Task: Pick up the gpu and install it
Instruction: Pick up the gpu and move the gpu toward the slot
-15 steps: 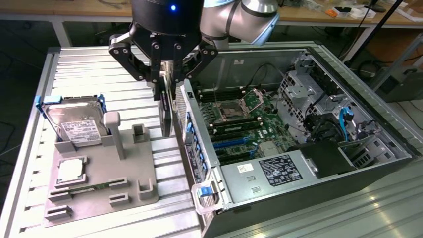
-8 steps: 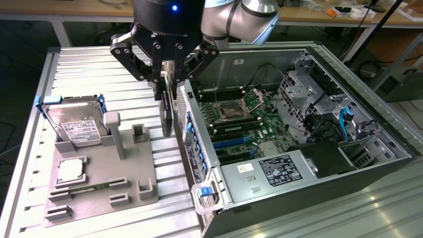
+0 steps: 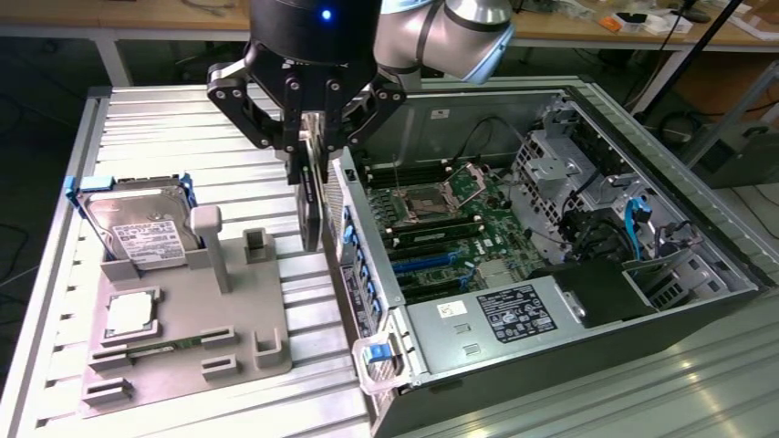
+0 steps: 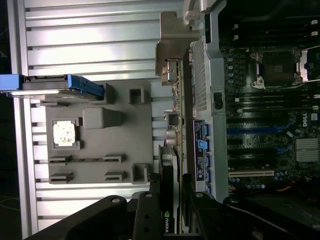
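Dark and thin edge-on, the gpu (image 3: pixel 312 205) hangs upright in the gripper (image 3: pixel 314 155), whose jaws pinch narrowly on its upper edge. In the exterior view we see it between the grey fixture (image 3: pixel 244 315) and the open computer case (image 3: pixel 633 365). Our wrist view adds the card's silvery end bracket (image 4: pixel 172 45), its connector ports and a green logo beside the fingers.

**Clock read on the exterior view, gpu at centre**

The gripper (image 3: pixel 314 151) clamps the gpu (image 3: pixel 312 205) from twelve o'clock. The computer case (image 3: pixel 585 365) lies just beside the gpu at three to four, with the motherboard (image 3: pixel 457 233) inside it and the power supply (image 3: pixel 505 315) at its six o'clock end. The holder plate (image 3: pixel 244 310) sits on the table (image 3: pixel 171 128) at seven, carrying the hard drive (image 3: pixel 149 235) at its eleven and the processor chip (image 3: pixel 130 313) at its nine.
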`<act>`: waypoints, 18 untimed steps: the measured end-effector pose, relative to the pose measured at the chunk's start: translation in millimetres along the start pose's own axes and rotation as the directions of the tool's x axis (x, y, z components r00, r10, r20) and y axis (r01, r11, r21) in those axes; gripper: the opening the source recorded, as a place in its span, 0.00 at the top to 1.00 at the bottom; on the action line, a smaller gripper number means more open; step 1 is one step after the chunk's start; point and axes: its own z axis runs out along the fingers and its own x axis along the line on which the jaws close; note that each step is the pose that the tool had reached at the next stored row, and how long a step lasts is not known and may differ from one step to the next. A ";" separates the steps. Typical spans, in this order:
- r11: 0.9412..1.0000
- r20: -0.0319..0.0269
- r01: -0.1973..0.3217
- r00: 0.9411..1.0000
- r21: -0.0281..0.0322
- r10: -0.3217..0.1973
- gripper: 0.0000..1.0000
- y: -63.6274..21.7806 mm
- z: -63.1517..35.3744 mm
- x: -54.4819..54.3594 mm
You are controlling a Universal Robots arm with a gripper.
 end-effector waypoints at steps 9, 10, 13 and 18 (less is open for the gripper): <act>1.000 0.000 0.000 1.000 0.000 0.000 0.73 0.1 -0.1 -2.1; 1.000 0.000 0.000 1.000 0.000 0.000 0.73 0.1 -0.1 -2.4; 1.000 0.000 0.000 1.000 0.000 0.000 0.73 0.1 -0.1 -3.2; 1.000 0.000 0.000 1.000 0.000 0.000 0.73 0.2 -0.1 -4.3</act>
